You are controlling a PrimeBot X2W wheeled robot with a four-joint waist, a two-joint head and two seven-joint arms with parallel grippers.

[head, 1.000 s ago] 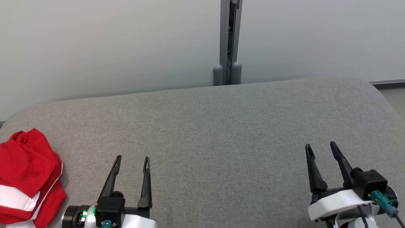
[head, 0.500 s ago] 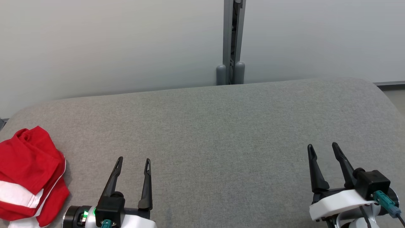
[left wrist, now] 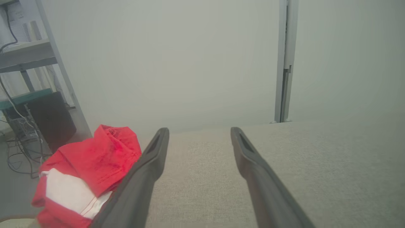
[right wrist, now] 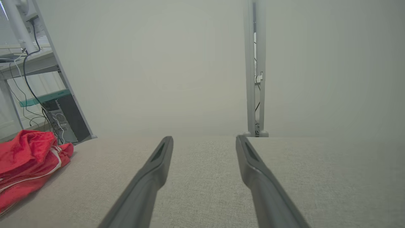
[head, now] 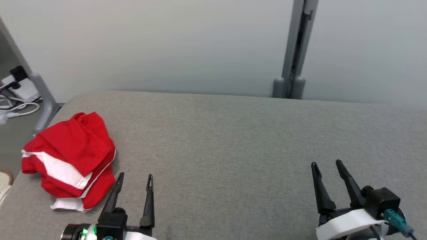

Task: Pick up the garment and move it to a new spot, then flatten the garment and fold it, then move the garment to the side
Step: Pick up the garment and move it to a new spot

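Item one: the crumpled red fabric garment (head: 68,160), banded in white, is lying in a loose heap at the left end of the surface, near the edge. It is neither flattened nor folded, so I am judging the pick-up as not yet begun. Item two: the left gripper (head: 135,175), with two long dark fingers, is hovering just beside the heap's right edge. Its jaws are spread wide and nothing is between them. I am reading this placement as the nearer arm lining up to take the cloth. Item three: the right gripper (head: 326,163) is hanging well apart from the garment at the far right, equally spread and empty, probably waiting over the stretch where the cloth could be laid out. Item four: the broad grey woven upholstered surface (head: 233,133), with a rounded corner, is offering ample room across its middle. Item five: the room is showing a plain pale wall (head: 166,43), a grey metal upright post (head: 295,50) behind the far edge, white cables (head: 16,108) on the floor at left, and a dark computer tower (right wrist: 68,123) under shelving.
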